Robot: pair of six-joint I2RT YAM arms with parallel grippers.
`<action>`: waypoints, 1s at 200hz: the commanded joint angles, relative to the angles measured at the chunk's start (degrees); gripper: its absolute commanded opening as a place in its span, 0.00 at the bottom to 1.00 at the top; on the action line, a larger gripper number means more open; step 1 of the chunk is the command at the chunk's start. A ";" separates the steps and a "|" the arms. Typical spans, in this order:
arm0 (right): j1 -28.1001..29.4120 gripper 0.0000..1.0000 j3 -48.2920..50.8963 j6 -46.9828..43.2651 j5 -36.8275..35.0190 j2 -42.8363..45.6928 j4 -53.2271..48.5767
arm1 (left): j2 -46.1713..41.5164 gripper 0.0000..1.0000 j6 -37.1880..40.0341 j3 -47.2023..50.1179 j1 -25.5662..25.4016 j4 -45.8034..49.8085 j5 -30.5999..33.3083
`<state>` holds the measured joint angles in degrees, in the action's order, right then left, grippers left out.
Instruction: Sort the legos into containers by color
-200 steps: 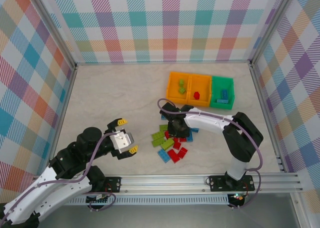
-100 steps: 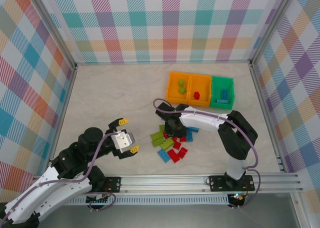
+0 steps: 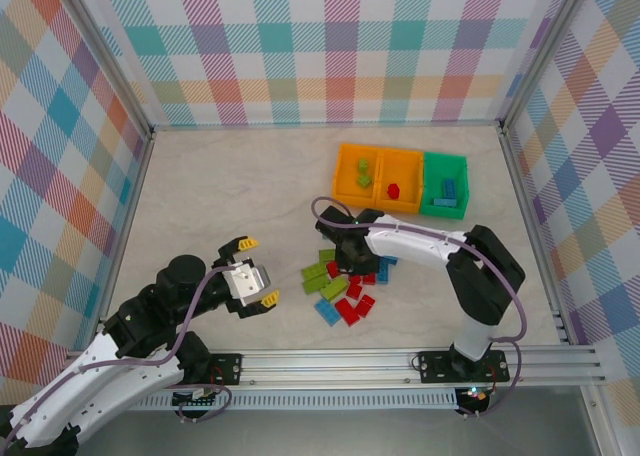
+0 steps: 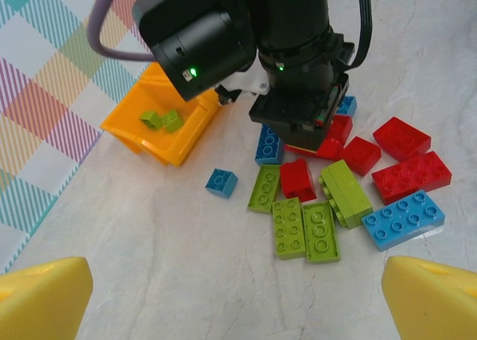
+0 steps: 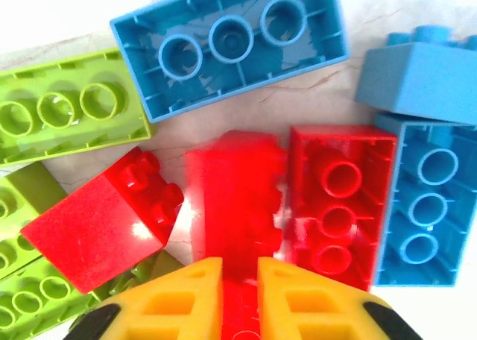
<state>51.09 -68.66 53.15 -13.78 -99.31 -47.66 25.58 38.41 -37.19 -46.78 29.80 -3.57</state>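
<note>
The legos lie in a loose pile (image 3: 345,286) of red, blue and lime green bricks at mid table. My right gripper (image 5: 240,295) is down in the pile, its yellow fingers (image 5: 179,303) nearly shut above a red brick (image 5: 238,198), holding nothing. The left wrist view has this gripper's black body (image 4: 298,94) over the pile. My left gripper (image 3: 250,271) hovers open to the left of the pile with nothing in it. The containers stand behind. The left orange bin (image 3: 345,171) holds green bricks, the middle orange bin (image 3: 403,156) a red one, the green bin (image 3: 447,160) blue ones.
Around the red brick below the fingers lie a red cube (image 5: 104,221), an upturned red brick (image 5: 339,206), upturned blue bricks (image 5: 231,45) and green bricks (image 5: 67,116), all close together. A lone small blue brick (image 4: 222,182) sits behind the pile. Plaid walls enclose the table.
The right jaws have closed further above the red brick, and the right arm has shifted slightly over the pile. The left arm has stayed put.
</note>
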 commanded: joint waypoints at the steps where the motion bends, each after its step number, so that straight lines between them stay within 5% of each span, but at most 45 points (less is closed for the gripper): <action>1: -0.01 0.19 -0.75 -0.46 -4.41 5.00 -3.40 | -0.80 1.00 -1.12 -0.33 -0.16 -1.75 -1.55; 33: -4.22 0.19 -2.24 -4.00 -7.38 10.25 -2.92 | 0.20 1.00 -4.37 -1.26 -0.22 -3.95 -5.20; 53: -7.74 0.24 -3.79 -9.63 -3.10 10.61 -0.48 | 1.66 1.00 -5.54 -1.82 -0.18 -4.84 -7.26; 106: -6.41 0.43 -0.92 -18.93 5.22 5.63 1.50 | 2.37 1.00 -4.50 -0.54 -0.13 -5.43 -5.78; 200: -3.54 0.43 -0.01 -25.86 6.42 -1.44 2.82 | 2.28 1.00 -3.43 0.62 -0.11 -5.38 -6.74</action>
<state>47.13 -68.14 29.45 -7.79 -98.52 -45.43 28.14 34.30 -37.52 -46.78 26.52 -8.56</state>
